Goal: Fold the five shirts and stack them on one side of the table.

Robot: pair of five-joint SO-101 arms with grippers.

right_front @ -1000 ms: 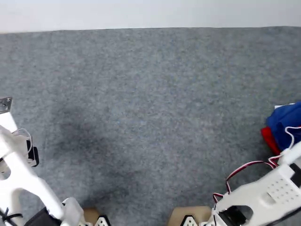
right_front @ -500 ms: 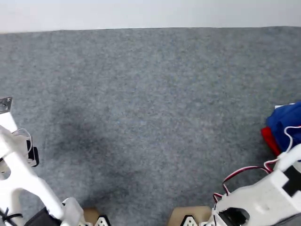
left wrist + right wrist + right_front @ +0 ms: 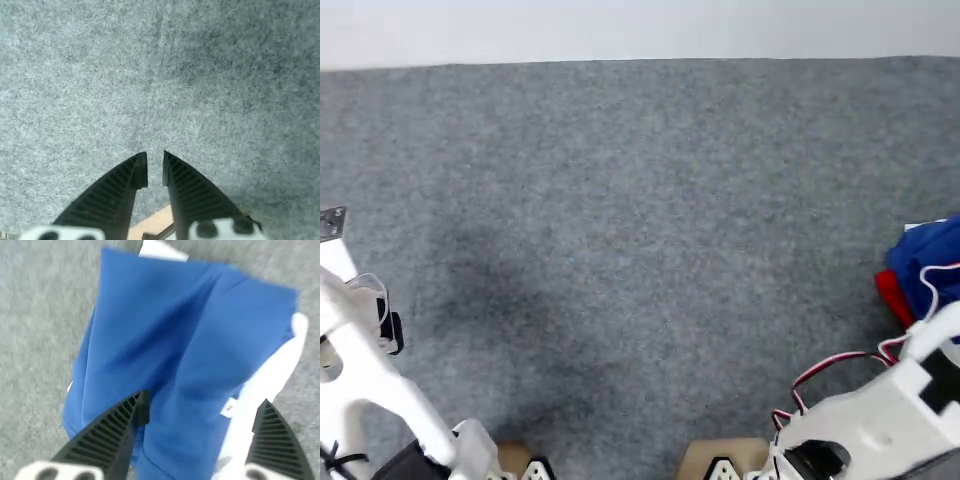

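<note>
Change: right arm [image 3: 880,425] had risen slightly.
Right fingers [image 3: 115,430]: spread wide, empty, over blue shirt [image 3: 190,340].
Left fingers [image 3: 120,195]: nearly closed, empty, above grey bench [image 3: 620,200].
Stack: blue shirt atop red shirt [image 3: 892,297], bench's right edge.

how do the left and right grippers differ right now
The left gripper's jaws are nearly closed; the right gripper's are spread wide. The left gripper hangs above grey mat; the right gripper hangs above a blue shirt. Both are black, ridged and hold nothing.
</note>
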